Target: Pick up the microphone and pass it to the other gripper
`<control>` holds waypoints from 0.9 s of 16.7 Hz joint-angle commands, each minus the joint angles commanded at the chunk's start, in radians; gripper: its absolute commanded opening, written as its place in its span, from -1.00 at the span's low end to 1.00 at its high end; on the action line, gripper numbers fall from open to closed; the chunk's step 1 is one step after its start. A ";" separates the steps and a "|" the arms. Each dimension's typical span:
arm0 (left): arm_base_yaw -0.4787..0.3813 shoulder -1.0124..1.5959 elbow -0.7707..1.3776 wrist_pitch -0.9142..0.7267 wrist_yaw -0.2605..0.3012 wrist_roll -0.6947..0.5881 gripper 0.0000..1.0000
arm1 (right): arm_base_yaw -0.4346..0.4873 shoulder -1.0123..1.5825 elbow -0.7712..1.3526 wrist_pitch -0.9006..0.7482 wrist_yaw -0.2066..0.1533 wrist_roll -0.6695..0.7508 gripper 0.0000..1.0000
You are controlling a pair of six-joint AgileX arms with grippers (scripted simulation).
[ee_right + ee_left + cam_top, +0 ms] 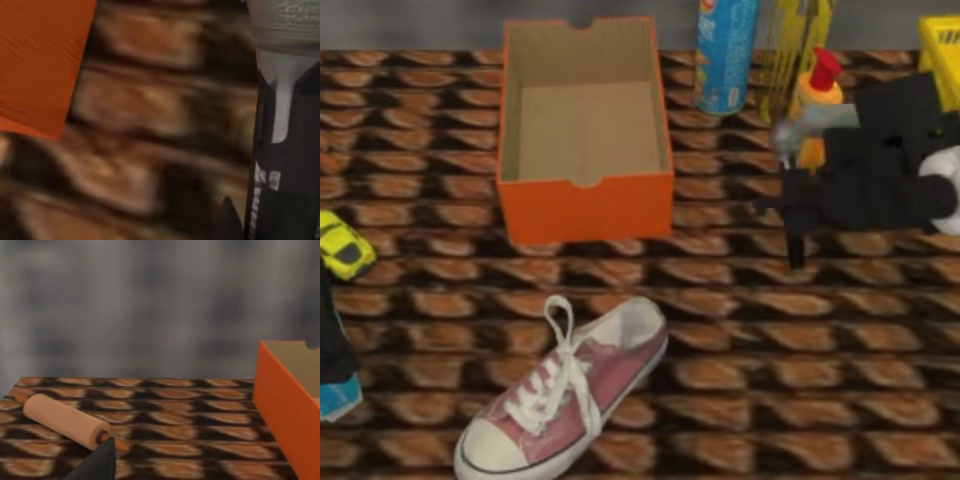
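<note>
Right tool (798, 195) at bench's right side, gripping microphone (794, 200); mic's long axis runs far-to-near, head far. Left tool (97, 465) parked far left, state unclear.

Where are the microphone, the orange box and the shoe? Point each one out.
microphone (796, 215): top view, on its black handle.
orange box (586, 208): top view, on its front wall.
shoe (555, 405): top view, on its pink laced upper.
</note>
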 joint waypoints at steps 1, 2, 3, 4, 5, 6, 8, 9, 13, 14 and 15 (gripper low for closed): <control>0.000 0.000 0.000 0.000 0.000 0.000 1.00 | -0.001 -0.019 -0.026 0.092 -0.030 -0.019 -1.00; 0.000 0.000 0.000 0.000 0.000 0.000 1.00 | -0.002 -0.038 -0.053 0.186 -0.060 -0.038 -1.00; 0.000 0.000 0.000 0.000 0.000 0.000 1.00 | -0.003 -0.059 -0.080 0.281 -0.090 -0.058 -1.00; 0.000 0.000 0.000 0.000 0.000 0.000 1.00 | -0.004 -0.081 -0.107 0.374 -0.120 -0.077 -1.00; 0.000 0.000 0.000 0.000 0.000 0.000 1.00 | -0.005 -0.105 -0.132 0.464 -0.149 -0.096 -1.00; 0.000 0.000 0.000 0.000 0.000 0.000 1.00 | -0.007 -0.129 -0.156 0.548 -0.176 -0.115 -1.00; 0.000 0.000 0.000 0.000 0.000 0.000 1.00 | -0.009 -0.176 -0.197 0.693 -0.224 -0.149 -1.00; 0.000 0.000 0.000 0.000 0.000 0.000 1.00 | -0.010 -0.199 -0.213 0.749 -0.245 -0.165 -1.00; 0.000 0.000 0.000 0.000 0.000 0.000 1.00 | -0.013 -0.256 -0.249 0.867 -0.292 -0.201 -1.00; 0.000 0.000 0.000 0.000 0.000 0.000 1.00 | -0.013 -0.258 -0.250 0.870 -0.294 -0.202 -1.00; 0.000 0.000 0.000 0.000 0.000 0.000 1.00 | -0.013 -0.258 -0.250 0.870 -0.294 -0.202 -1.00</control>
